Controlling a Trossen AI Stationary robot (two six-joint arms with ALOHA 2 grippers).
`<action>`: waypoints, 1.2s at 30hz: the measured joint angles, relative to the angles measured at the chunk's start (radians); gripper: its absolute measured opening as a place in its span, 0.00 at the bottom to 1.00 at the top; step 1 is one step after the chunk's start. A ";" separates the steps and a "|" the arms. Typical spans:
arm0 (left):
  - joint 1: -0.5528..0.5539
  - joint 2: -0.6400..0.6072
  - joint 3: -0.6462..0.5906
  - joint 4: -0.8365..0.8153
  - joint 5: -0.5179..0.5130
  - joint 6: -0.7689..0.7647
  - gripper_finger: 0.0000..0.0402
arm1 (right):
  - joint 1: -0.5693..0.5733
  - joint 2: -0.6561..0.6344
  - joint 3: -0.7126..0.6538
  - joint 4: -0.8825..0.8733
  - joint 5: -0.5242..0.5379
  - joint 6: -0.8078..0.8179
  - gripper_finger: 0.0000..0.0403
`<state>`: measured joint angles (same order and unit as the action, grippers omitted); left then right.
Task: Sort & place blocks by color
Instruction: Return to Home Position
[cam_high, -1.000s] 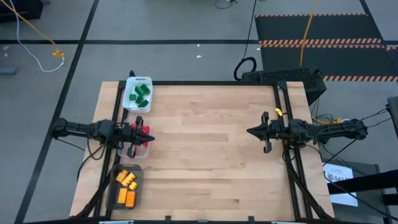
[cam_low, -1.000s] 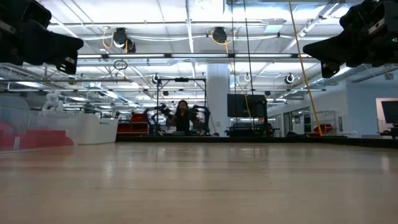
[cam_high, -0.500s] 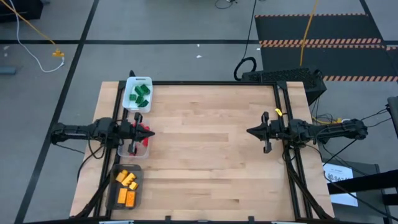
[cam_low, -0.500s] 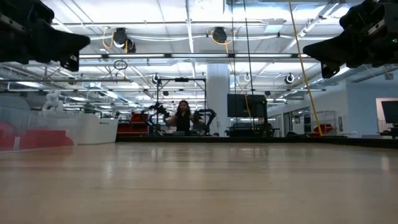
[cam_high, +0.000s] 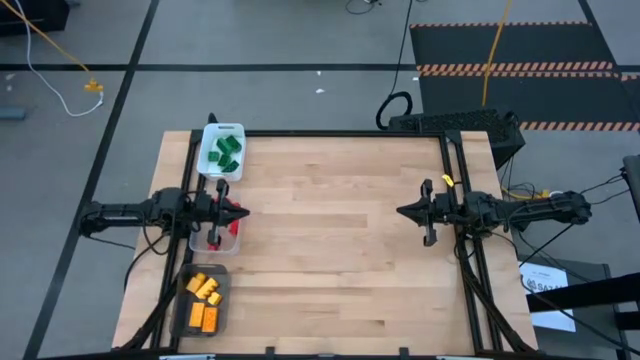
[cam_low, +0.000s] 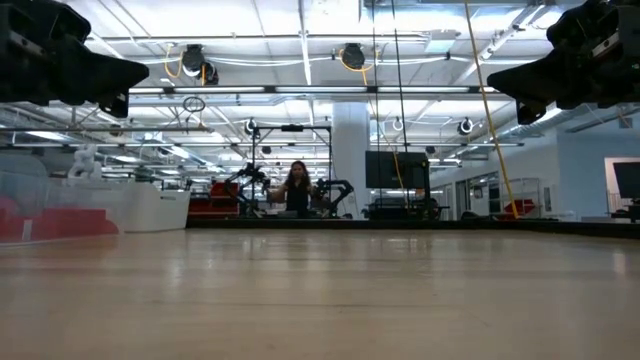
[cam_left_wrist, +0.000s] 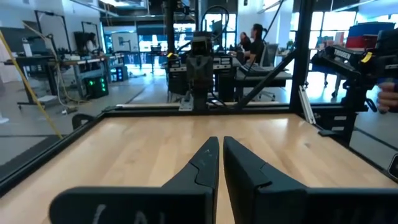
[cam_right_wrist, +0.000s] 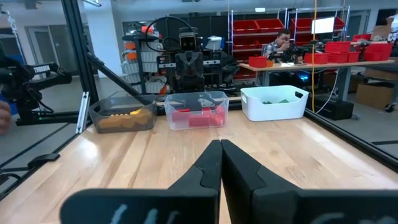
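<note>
Seen from above, three trays are lined along the nine o'clock edge of the table (cam_high: 330, 250). Green blocks (cam_high: 226, 152) are held in the white tray (cam_high: 222, 128) at ten o'clock, red blocks (cam_right_wrist: 198, 116) in the clear tray (cam_right_wrist: 196, 96) at nine, and orange blocks (cam_high: 204, 292) in the dark tray (cam_high: 181, 318) at eight. The left gripper (cam_left_wrist: 219, 142) is hung over the clear tray, its fingers pressed together. At three o'clock the right gripper (cam_right_wrist: 219, 144) is held above the tabletop, its fingers likewise pressed together, pointed toward nine.
</note>
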<state>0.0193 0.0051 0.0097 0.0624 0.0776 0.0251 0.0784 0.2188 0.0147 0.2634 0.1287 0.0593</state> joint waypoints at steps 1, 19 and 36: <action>0.000 0.000 0.000 0.000 0.000 -0.004 0.07 | 0.000 0.000 0.000 0.000 0.000 0.000 0.00; 0.000 0.000 0.000 0.001 0.000 -0.004 0.03 | 0.000 0.000 0.000 0.000 0.000 0.000 0.00; 0.000 0.000 0.000 0.001 -0.001 -0.004 0.08 | 0.000 0.000 0.000 0.000 0.000 0.000 0.00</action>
<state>0.0193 0.0051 0.0097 0.0635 0.0769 0.0216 0.0784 0.2188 0.0147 0.2638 0.1291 0.0593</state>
